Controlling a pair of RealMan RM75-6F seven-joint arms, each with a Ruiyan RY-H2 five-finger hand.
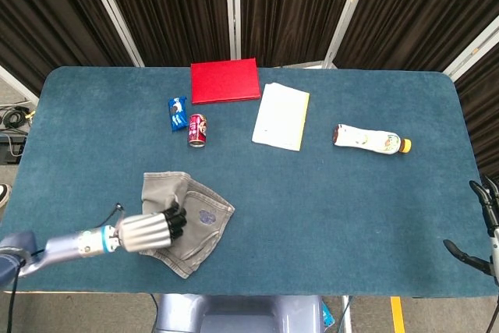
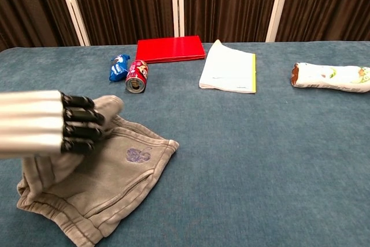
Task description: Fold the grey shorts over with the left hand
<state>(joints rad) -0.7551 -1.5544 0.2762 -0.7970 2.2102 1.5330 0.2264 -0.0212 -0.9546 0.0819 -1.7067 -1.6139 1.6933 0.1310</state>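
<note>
I had the left hand (image 1: 152,229) closed on a gathered fold of the grey shorts (image 1: 191,220), its dark fingertips (image 2: 81,122) pinching the cloth and carrying it over the rest of the garment. The shorts lay bunched and partly doubled at about 7 o'clock on the blue table (image 1: 351,200), near the front edge. My right hand (image 1: 485,232) hung off the table's edge at 4 o'clock with its fingers spread and nothing in them. Toward 12 o'clock sat a red folder (image 1: 225,80); a white booklet (image 1: 281,116) lay just to its right. A red can (image 1: 197,130) and a blue packet (image 1: 177,114) lay close together at 11 o'clock, and a bottle (image 1: 372,139) lay on its side at 2 o'clock.
</note>
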